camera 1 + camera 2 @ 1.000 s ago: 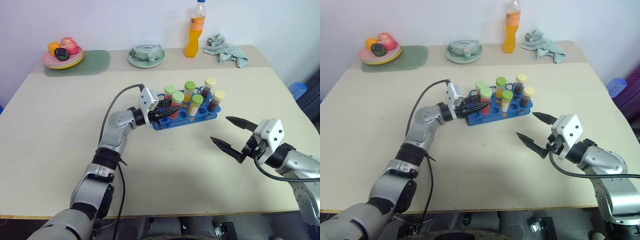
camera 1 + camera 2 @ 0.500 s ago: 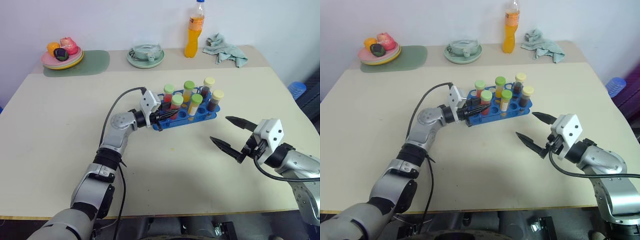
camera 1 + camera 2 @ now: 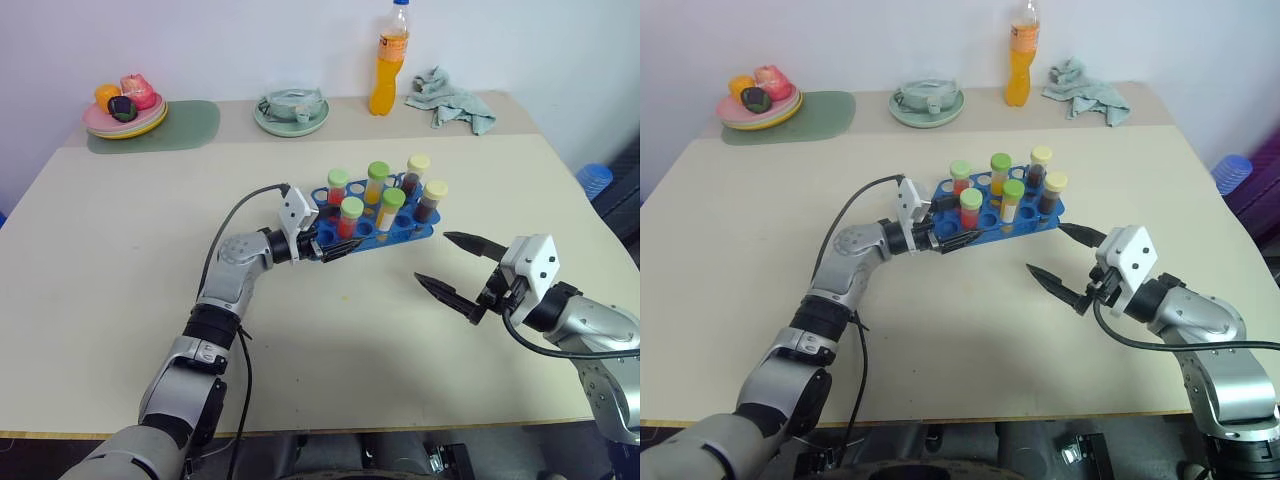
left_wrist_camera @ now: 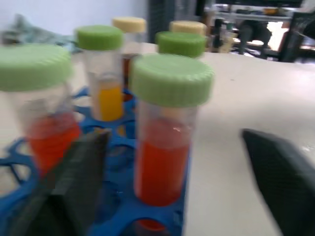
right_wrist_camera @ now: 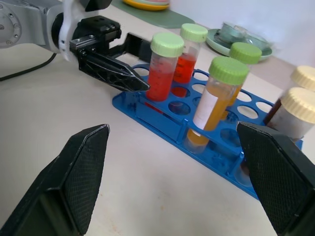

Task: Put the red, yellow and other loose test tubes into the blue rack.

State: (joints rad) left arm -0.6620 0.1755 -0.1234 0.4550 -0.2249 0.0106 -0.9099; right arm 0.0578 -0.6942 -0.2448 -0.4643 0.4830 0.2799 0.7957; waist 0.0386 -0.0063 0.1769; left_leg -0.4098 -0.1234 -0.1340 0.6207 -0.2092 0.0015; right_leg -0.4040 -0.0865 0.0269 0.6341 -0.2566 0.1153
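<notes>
Head views: blue rack [image 3: 400,232] mid-table holding six capped tubes; left gripper [image 3: 335,243] at its near-left end, fingers parted either side of a red tube [image 3: 349,218] standing in a rack hole; right gripper [image 3: 462,271] well apart to the right, spread wide, holding nothing. Left wrist view: green-capped red tube upright between the splayed fingers [image 4: 74,182], seated in the rack, untouched. Right wrist view: right fingers [image 5: 78,172] wide open over bare table [image 5: 128,196], facing the rack and the left gripper beside the red tube.
</notes>
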